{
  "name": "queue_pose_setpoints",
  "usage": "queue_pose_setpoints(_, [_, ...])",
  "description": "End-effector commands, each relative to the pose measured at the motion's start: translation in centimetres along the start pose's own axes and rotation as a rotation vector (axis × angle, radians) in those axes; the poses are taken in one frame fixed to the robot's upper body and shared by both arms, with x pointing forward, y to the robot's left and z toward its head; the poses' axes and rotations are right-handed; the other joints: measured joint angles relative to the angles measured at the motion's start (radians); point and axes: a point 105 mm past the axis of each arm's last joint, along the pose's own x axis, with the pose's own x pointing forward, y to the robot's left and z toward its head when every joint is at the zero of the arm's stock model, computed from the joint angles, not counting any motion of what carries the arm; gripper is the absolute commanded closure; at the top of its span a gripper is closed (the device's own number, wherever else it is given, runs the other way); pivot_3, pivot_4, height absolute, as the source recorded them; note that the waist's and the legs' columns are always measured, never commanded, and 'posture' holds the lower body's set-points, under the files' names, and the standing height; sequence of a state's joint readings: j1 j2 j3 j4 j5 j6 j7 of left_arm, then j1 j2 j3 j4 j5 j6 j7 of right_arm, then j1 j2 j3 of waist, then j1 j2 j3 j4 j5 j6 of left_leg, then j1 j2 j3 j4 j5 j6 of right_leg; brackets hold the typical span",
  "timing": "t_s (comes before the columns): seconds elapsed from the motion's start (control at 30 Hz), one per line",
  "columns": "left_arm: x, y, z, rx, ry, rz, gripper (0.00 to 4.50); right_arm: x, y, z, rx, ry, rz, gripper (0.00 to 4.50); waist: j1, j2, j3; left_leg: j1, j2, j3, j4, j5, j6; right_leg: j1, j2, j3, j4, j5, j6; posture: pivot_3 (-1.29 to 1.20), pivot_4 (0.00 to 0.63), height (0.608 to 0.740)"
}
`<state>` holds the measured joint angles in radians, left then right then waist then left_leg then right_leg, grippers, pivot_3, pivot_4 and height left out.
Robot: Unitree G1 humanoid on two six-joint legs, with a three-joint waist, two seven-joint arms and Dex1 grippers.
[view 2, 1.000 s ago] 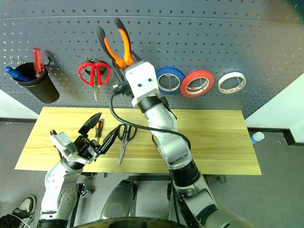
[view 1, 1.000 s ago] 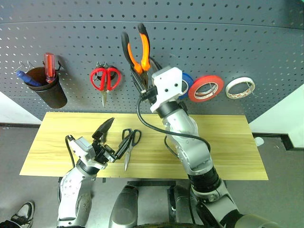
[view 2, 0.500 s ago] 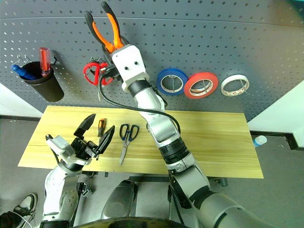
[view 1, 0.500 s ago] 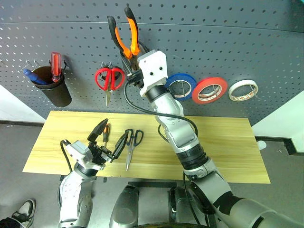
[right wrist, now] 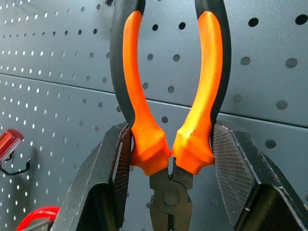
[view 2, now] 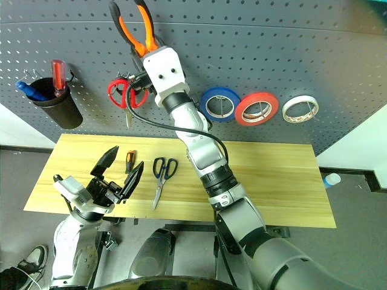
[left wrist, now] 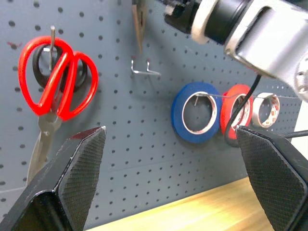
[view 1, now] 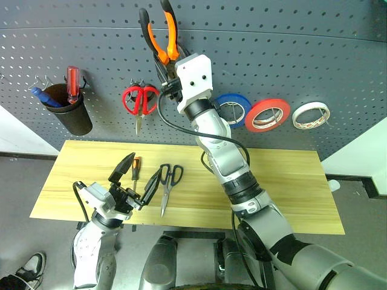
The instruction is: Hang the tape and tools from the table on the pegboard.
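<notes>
My right gripper (right wrist: 171, 159) is shut on the long-nose pliers (view 1: 158, 33), pinching the orange and black handles near the pivot and holding them up against the pegboard (view 1: 302, 54). The handles point up; the nose (left wrist: 138, 24) sits just above a bare metal hook (left wrist: 144, 72). The red tape (view 1: 266, 115) hangs on the pegboard. Dark-handled scissors (view 1: 166, 184) and the slim screwdriver (view 1: 135, 172) lie on the table (view 1: 284, 187). My left gripper (view 2: 123, 169) stands open and holds nothing, over the table's front left, near the screwdriver.
Red-handled scissors (view 1: 140, 99) hang left of the pliers. A dark cup (view 1: 69, 115) with a red-handled screwdriver hangs further left. A blue roll (view 1: 233, 109) and a whitish roll (view 1: 311, 115) flank the red tape.
My right gripper has carried the pliers higher and closer to the pegboard, to the left of the blue roll. The left gripper has stayed open in about the same place.
</notes>
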<state>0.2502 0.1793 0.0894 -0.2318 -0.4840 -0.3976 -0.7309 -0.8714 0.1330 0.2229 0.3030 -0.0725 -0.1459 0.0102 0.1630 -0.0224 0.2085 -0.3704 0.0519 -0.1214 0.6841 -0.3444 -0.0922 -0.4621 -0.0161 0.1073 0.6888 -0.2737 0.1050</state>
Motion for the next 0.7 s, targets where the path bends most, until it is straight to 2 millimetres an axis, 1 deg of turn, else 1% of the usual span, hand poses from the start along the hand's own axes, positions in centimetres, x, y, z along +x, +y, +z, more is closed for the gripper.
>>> queue_pose_setpoints(0.03, [0.0, -0.4, 1.0, 0.011, -0.023, -0.012, 0.0, 0.8, 0.5, 2.0, 0.028, -0.082, -0.009, 2.39, 0.004, 0.0, 0.0, 0.0, 0.0, 0.0, 0.0, 0.0, 0.0, 0.0, 0.0, 0.0, 0.0, 0.0, 0.0, 0.4, 0.151, 0.681])
queue_pose_setpoints(0.13, [0.0, -0.4, 1.2, 0.013, -0.021, -0.011, 0.0, 0.9, 0.5, 1.8, 0.033, -0.076, -0.011, 2.39, 0.013, 0.001, 0.0, 0.0, 0.0, 0.0, 0.0, 0.0, 0.0, 0.0, 0.0, 0.0, 0.0, 0.0, 0.0, 0.41, 0.162, 0.681])
queue_pose_setpoints(0.43, [-0.3, -0.8, 1.6, 0.009, -0.014, -0.009, 0.0, 0.4, 0.3, 0.6, 0.039, -0.042, -0.023, 2.39, 0.014, 0.002, 0.001, 0.0, 0.0, 0.0, 0.0, 0.0, 0.0, 0.0, 0.0, 0.0, 0.0, 0.0, 0.0, 0.41, 0.174, 0.681])
queue_pose_setpoints(0.7, [-0.2, -0.9, 1.6, 0.004, -0.009, -0.015, 0.0, 0.6, -0.8, 0.2, 0.017, -0.03, -0.065, 2.39, 0.014, 0.002, 0.002, 0.0, 0.0, 0.0, 0.0, 0.0, 0.0, 0.0, 0.0, 0.0, 0.0, 0.0, 0.0, 0.41, 0.172, 0.681])
